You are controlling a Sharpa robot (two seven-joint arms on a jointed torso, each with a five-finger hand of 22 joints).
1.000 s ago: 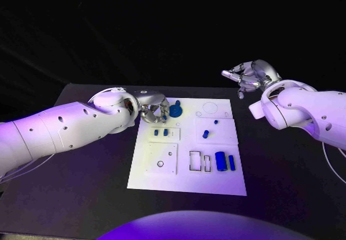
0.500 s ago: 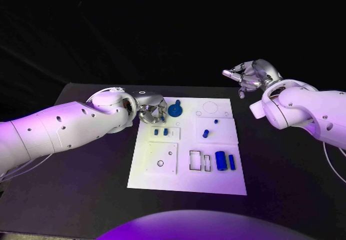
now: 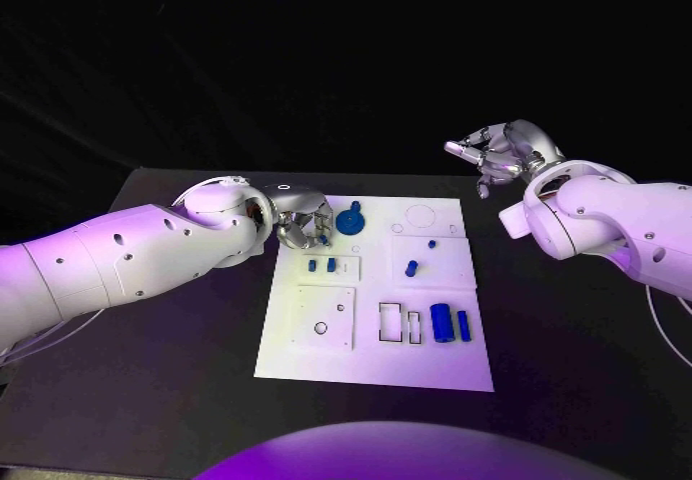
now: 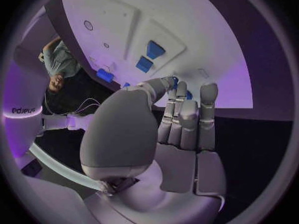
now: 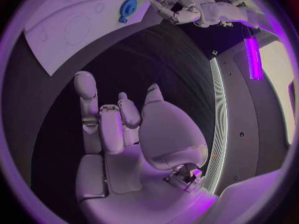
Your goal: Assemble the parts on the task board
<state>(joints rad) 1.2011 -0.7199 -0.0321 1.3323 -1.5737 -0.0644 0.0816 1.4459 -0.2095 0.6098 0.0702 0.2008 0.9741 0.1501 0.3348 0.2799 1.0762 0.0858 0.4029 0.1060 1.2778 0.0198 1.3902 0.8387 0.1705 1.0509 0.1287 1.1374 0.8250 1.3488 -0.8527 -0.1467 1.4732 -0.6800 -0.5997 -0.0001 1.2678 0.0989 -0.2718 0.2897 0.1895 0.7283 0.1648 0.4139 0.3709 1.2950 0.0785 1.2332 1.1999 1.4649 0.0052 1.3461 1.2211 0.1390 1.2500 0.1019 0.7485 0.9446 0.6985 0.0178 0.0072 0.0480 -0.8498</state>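
Note:
The white task board (image 3: 433, 360) lies in the middle of the black table. A round blue part (image 3: 351, 220) with a short stem sits at its far left corner; it also appears in the right wrist view (image 5: 127, 7). My left hand (image 3: 303, 224) hovers just left of that part, holding a small blue piece, and a small gap separates its fingertips from the part. Other blue parts lie on the board: two small ones (image 3: 320, 265), a peg (image 3: 413, 268) and two blocks (image 3: 441, 323). My right hand (image 3: 498, 150) is raised beyond the table's far right corner, fingers loosely curled and empty.
Rectangular cut-outs (image 3: 391, 320) and a plate with holes (image 3: 325, 315) take up the board's near half. Bare black table (image 3: 173, 350) runs along the board's left and right sides. In the left wrist view the blue blocks (image 4: 154, 49) lie past my fingers (image 4: 187, 114).
My left hand has barely moved and is still beside the round blue part, which still rests on the board with its stem pointing away. The right arm has not moved.

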